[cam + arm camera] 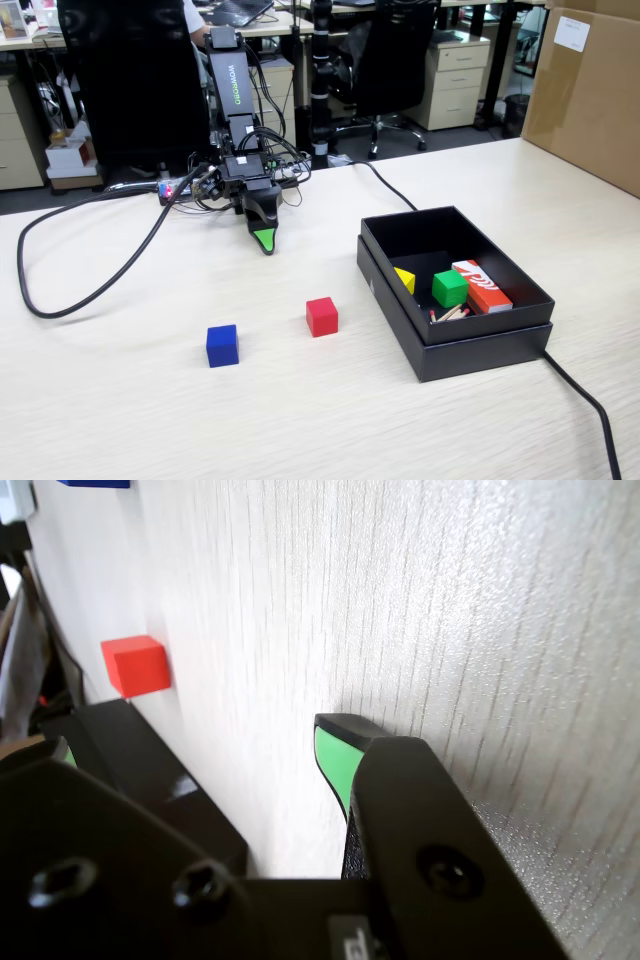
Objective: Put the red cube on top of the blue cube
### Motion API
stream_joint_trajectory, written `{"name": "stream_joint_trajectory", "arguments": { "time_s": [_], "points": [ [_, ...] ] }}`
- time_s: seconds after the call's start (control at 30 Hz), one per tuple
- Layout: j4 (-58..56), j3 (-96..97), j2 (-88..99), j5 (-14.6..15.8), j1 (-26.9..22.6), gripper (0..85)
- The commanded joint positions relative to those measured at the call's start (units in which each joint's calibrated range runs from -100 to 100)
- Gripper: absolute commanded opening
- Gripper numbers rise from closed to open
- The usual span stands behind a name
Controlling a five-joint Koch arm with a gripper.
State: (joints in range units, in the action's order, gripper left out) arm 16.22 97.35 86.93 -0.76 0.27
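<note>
Resting apart on the tabletop point(120, 400), red cube point(322, 316) and blue cube point(222, 345); black box point(480, 345) beside them; whether the fingers point(264, 240) are apart cannot be told.

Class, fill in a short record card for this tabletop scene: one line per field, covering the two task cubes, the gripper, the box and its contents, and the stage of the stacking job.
red cube: on the table, free, right of the blue one in the fixed view
blue cube: on the table, apart from the red, nothing on top
gripper: low over the table behind the cubes, holding nothing; open or shut unclear
black box: open, at right; holds green cube, yellow piece, red-and-white box
stage: stacking not begun
</note>
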Motion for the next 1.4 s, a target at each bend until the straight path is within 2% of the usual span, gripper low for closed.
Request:
{"name": "stream_joint_trajectory", "arguments": {
  "time_s": [0.0,1.37],
  "points": [
    [-0.71,-0.16,-0.01,-0.05,0.00,48.3],
    [-0.80,-1.16,0.34,-0.39,-0.20,47.7]
  ]
}}
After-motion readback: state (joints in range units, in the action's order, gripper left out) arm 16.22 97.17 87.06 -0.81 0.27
